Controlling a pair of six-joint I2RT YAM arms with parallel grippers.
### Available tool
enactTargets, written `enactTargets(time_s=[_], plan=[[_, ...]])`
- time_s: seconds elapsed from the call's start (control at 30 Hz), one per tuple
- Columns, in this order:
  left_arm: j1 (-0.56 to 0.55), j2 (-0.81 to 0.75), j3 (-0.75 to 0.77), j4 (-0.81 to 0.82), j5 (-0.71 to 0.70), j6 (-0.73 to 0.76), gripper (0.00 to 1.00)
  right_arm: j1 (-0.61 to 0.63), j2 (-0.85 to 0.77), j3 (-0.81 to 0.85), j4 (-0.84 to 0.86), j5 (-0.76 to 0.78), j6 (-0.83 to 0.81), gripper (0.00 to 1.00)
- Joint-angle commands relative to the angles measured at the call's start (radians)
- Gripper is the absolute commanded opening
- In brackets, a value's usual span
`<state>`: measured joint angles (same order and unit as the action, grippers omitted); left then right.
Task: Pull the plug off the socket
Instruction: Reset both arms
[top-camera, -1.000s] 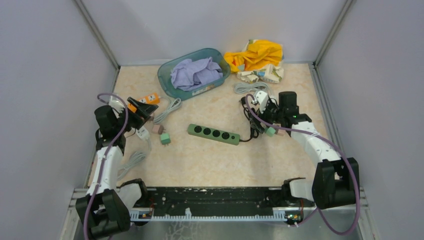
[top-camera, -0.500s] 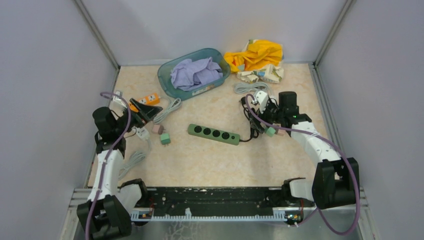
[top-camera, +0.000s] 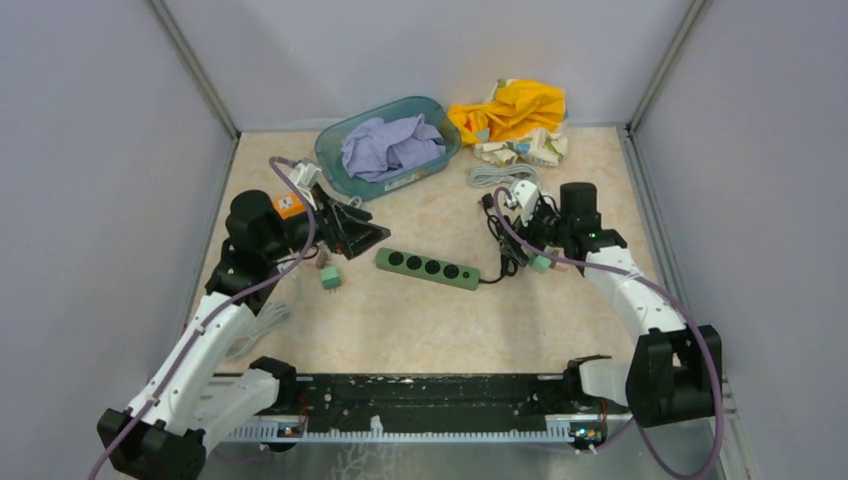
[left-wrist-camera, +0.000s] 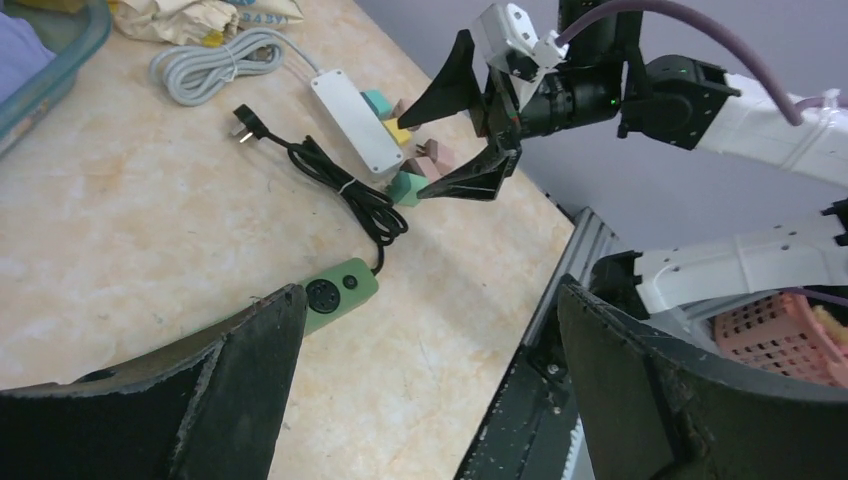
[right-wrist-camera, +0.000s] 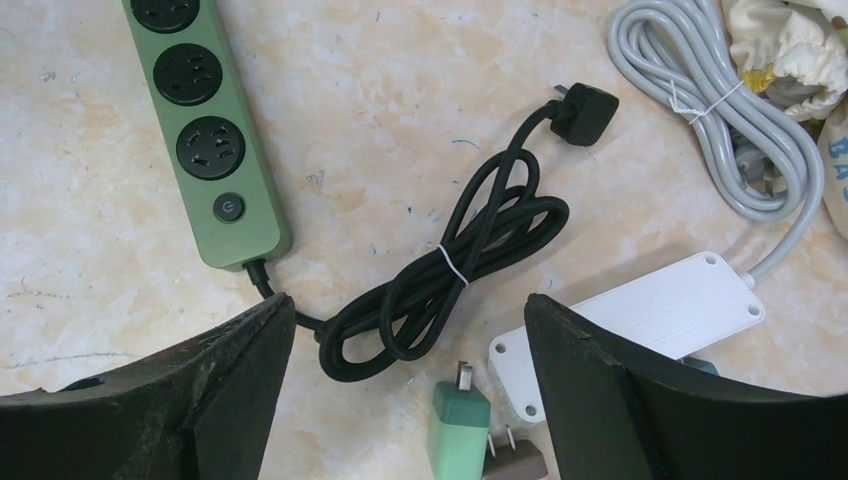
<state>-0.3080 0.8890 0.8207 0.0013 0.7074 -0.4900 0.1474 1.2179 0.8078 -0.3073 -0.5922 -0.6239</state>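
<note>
Both my claws are spread and empty. The left gripper hovers left of the tabletop's middle, and the right gripper hangs over the white plastic power strip near the right edge. A pale green plug lies loose beside the strip. I can't tell whether the other plugs are seated.

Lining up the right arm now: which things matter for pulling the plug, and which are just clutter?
Job: white power strip, coloured plugs at its side, right pincer open over it.
Clutter: green power strip with empty sockets, black cord, bin holding purple cloth, yellow cloth.
</note>
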Motion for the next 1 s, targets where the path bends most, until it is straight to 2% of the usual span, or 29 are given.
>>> enactTargets(time_s=[0.0,0.43,0.5,0.57,0.77,0.97], plan=[[-0.059,0.027,0.057,-0.112,-0.133,0.146,1.0,-0.006,-0.05,0.065,0.006,-0.032,0.019,0.85],[-0.06,-0.025,0.033,-0.226,-0.294,0.217,1.0,-0.007,-0.05,0.191,-0.149,-0.072,-0.001,0.88],[-0.06,-0.038,0.029,-0.216,-0.289,0.207,1.0,-0.005,-0.065,0.218,-0.158,-0.089,0.074,0.9],[-0.06,-0.054,0.026,-0.21,-0.279,0.196,1.0,-0.006,-0.082,0.259,-0.185,-0.142,0.141,0.98],[-0.059,-0.081,0.047,-0.224,-0.294,0.188,1.0,-0.005,-0.106,0.443,-0.256,-0.26,0.329,0.99],[-0.06,-0.085,0.101,-0.282,-0.325,0.198,1.0,-0.006,-0.098,0.61,-0.313,-0.291,0.4,0.99]])
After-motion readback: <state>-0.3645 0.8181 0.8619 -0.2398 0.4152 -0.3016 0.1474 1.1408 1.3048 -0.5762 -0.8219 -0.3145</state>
